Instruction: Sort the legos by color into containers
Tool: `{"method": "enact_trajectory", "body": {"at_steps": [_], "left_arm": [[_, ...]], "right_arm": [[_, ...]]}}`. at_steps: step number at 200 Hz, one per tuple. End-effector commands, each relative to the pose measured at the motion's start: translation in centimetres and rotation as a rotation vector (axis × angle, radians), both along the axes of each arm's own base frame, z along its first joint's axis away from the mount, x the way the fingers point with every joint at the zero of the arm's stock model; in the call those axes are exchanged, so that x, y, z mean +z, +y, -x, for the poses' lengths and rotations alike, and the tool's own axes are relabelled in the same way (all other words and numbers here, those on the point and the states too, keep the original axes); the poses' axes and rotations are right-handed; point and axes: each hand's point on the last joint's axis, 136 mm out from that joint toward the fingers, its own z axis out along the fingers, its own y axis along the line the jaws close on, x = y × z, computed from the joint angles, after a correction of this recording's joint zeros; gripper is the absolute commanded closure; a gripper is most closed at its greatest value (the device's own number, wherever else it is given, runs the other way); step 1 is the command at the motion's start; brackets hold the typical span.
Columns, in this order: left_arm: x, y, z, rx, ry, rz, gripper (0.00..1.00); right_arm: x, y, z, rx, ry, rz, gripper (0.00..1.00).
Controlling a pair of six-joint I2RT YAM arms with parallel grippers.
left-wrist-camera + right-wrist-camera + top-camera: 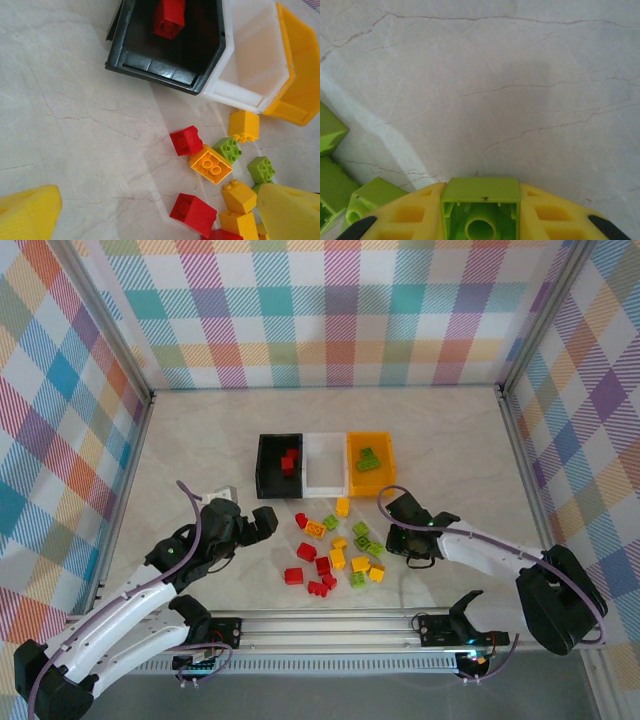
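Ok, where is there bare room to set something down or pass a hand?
Bare table: the strip between the back wall and the black bin, white bin and orange bin; the stretch left of the black one; the stretch right of the orange one. Crowded: the lego pile in front of the bins, flanked by the left arm and right arm.

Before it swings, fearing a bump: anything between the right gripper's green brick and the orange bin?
Nothing visible: only bare table lies between the right gripper, shut on the green brick, and the orange bin.
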Motion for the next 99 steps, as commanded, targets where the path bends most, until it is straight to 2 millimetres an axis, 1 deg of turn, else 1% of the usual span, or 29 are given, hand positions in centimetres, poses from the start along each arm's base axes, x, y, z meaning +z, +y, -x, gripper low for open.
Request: {"method": "enact_trajectory", "body": {"at_steps": [1,14,27,47,72,89,99], "left_arm": [[0.6,0.1,0.2,-0.018,-0.008,-0.019,0.0],[0.7,-0.1,0.3,-0.032,-0.004,-0.018,0.0],[0.4,-0.2,0.5,-0.048,0.007,-0.019,0.0],[-0.4,-0.3,0.9,-0.059,0.035,-0.024,0.0],[-1.6,-0.4,1.4,-0.073,0.07,-0.031,0.0],[-2.2,-0.5,1.6,-0.077,0.092,-0.029,0.0],[-2.4,-0.6,1.8,-0.083,0.105,-0.026,0.0]], "right_arm": [[3.4,0.8,-1.5,0.029,-0.084,-0.022,0.74],[5.9,1.8,-3.2,0.059,-0.147,-0.042,0.75],[8.2,2.7,-5.4,0.079,-0.194,-0.052,0.75],[10.3,4.1,-9.4,0.092,-0.242,-0.054,0.74],[11.2,5.4,-14.7,0.088,-0.274,-0.034,0.74],[11.2,5.9,-17.8,0.065,-0.279,-0.022,0.73],[10.8,6.0,-19.2,0.05,-0.266,-0.009,0.72]]}}
